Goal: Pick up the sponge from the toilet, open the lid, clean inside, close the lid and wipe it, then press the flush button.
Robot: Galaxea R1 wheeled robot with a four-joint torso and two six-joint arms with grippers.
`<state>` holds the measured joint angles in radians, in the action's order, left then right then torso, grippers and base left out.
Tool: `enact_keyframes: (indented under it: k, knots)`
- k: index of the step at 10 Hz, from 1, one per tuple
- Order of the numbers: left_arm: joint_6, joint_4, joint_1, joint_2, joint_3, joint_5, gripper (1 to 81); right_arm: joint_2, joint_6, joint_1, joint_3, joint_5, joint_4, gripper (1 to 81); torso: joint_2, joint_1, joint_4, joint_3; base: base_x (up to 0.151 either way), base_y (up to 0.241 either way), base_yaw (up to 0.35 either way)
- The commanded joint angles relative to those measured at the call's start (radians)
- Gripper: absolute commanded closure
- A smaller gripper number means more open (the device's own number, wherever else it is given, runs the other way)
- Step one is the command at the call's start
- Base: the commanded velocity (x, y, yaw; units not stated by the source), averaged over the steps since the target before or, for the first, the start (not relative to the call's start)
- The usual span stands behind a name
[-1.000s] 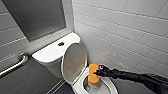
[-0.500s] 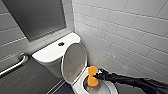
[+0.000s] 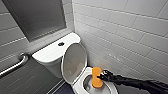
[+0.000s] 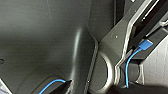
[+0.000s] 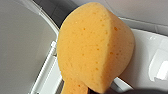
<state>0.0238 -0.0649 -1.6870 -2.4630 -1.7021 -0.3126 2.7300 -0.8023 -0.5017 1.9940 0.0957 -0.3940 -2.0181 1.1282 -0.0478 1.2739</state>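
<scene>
The white toilet stands against the tiled wall with its lid raised, the greyish underside facing the bowl. The dark round flush button sits in the middle of the tank top. My right gripper reaches in from the right and is shut on the orange sponge, which stands on end over the open bowl, its lower end down inside the rim. The right wrist view has the sponge large and close, with the lid on one side and the white bowl on the other.
A white tiled wall runs close along the toilet's right side. A metal grab rail is fixed to the wall at the left, under a dark framed panel. Dark floor lies left of the bowl.
My right gripper has carried the sponge slightly lower and to the right, deeper into the bowl. The lid has stayed up.
</scene>
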Motion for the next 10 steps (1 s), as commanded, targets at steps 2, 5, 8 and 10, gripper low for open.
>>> enact_keyframes:
  k: [2, 5, 8, 10]
  knots:
    - [-0.004, -0.024, -0.026, 0.016, 0.039, 0.070, 1.0, -0.212, -0.011, 0.032, -0.202, -0.019, -0.008, 81.1, 0.000, 0.000, 0.000, 0.000, 0.000, 0.000, 0.000]
    - [-0.005, -0.026, -0.026, 0.019, 0.051, 0.072, 1.0, -0.305, -0.012, -0.047, -0.250, -0.051, -0.005, 81.1, 0.000, 0.000, 0.000, 0.000, 0.000, 0.000, 0.000]
    - [-0.010, -0.026, -0.023, 0.011, 0.052, 0.070, 1.0, -0.430, -0.015, -0.111, -0.396, -0.065, -0.008, 81.1, 0.000, 0.000, 0.000, 0.000, 0.000, 0.000, 0.000]
    - [-0.013, -0.026, -0.020, 0.007, 0.056, 0.070, 1.0, -0.508, -0.015, -0.165, -0.471, -0.065, -0.011, 81.1, 0.000, 0.000, 0.000, 0.000, 0.000, 0.000, 0.000]
